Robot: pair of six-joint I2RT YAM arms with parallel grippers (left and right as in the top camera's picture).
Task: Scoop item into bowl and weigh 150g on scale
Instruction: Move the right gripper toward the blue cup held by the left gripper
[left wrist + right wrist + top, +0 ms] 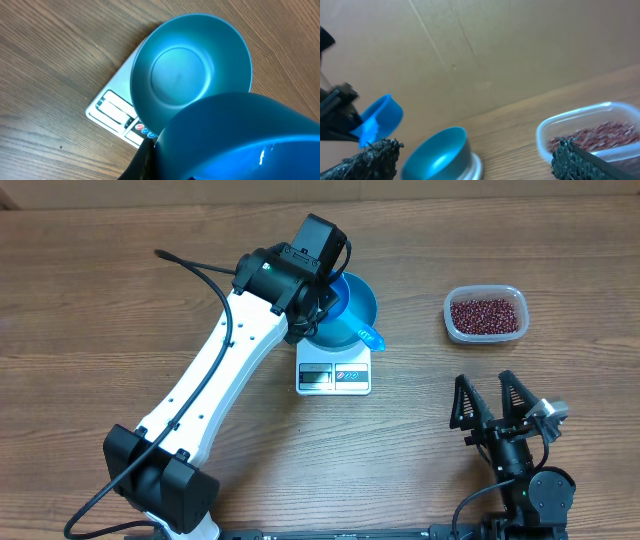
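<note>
Bearing scale [335, 377] — wooden table [80, 300]; cardboard wall [495, 40].

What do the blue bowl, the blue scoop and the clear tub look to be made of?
Bowl: plastic or coated metal, hard to tell; smooth satin blue with a soft, even sheen. Scoop: likely plastic, glossy; a sharp bright highlight on its curve. Tub: thin clear plastic; the beans show through its wall.
</note>
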